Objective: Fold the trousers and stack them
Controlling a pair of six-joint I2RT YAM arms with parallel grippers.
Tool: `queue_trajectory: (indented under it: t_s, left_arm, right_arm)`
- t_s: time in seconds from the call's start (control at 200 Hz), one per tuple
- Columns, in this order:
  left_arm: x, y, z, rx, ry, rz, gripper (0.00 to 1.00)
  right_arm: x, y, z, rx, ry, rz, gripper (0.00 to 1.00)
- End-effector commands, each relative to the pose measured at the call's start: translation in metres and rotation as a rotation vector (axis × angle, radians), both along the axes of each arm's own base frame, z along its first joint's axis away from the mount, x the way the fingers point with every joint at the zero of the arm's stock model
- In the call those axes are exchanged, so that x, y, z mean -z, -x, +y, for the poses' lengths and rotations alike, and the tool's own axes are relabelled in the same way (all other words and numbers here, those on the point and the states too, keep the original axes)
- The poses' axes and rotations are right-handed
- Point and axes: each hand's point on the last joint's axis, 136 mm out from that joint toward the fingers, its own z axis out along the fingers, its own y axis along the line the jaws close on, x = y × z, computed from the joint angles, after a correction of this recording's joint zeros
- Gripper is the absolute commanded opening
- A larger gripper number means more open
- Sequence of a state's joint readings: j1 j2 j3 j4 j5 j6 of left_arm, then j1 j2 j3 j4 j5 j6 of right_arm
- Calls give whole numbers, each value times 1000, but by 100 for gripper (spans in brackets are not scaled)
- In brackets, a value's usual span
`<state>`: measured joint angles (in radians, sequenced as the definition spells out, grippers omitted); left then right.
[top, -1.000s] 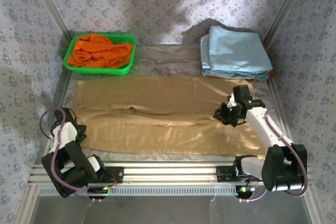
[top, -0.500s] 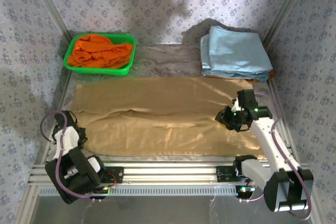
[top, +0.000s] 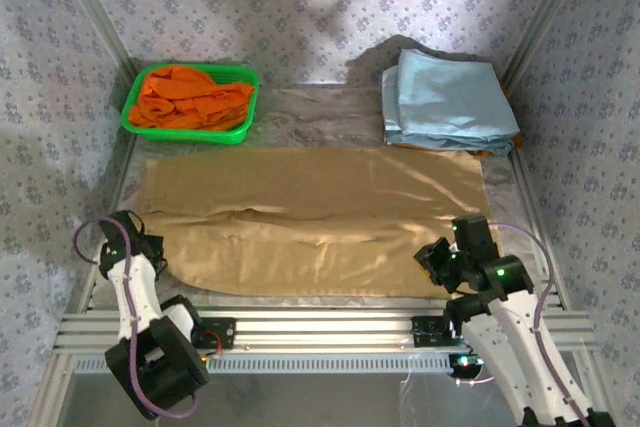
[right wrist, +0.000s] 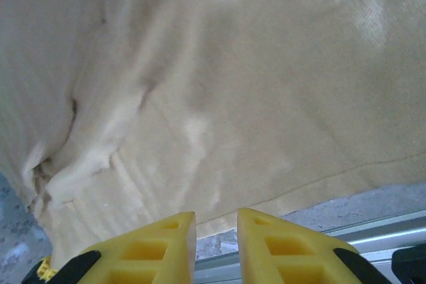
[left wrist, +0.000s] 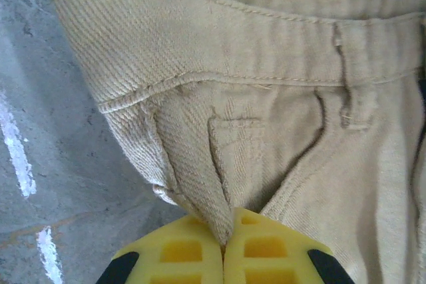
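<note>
The tan trousers [top: 320, 217] lie spread flat across the table, waist to the left and leg ends to the right. At their near left corner my left gripper [top: 152, 250] has its yellow fingers shut on a pinched fold of cloth just below the waistband [left wrist: 226, 244], beside a belt loop [left wrist: 353, 98]. My right gripper [top: 437, 257] hovers over the near edge of the leg. Its fingers [right wrist: 216, 221] stand slightly apart with nothing between them, and the trouser cloth [right wrist: 233, 84] lies beyond them.
A green basket [top: 185, 134] holding an orange garment [top: 190, 97] sits at the back left. Folded light blue garments [top: 445, 97] are stacked at the back right. An aluminium rail [top: 320, 322] runs along the near table edge, just below the right fingers [right wrist: 373, 231].
My left gripper has closed on the waist cloth. The right arm has pulled back from the middle of the leg to its near edge.
</note>
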<state>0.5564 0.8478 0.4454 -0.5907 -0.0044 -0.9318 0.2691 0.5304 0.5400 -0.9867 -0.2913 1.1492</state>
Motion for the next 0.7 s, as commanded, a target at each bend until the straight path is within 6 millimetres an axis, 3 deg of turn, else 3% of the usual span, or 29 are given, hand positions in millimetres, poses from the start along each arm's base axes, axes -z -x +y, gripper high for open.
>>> queue_trajectory:
  t_s: [0.0, 0.27, 0.435, 0.695]
  left_arm:
    - [-19, -7, -3, 37, -5, -47, 0]
    - [-24, -10, -5, 58, 0, -56, 0]
    - [-27, -13, -6, 64, 5, -69, 0]
    - [-32, -16, -6, 76, 3, -78, 0]
  right_arm:
    - [20, 3, 1, 93, 32, 86, 24]
    - [52, 13, 27, 66, 118, 158, 30]
    - [74, 28, 22, 120, 166, 217, 36]
    - [90, 30, 19, 155, 194, 234, 40]
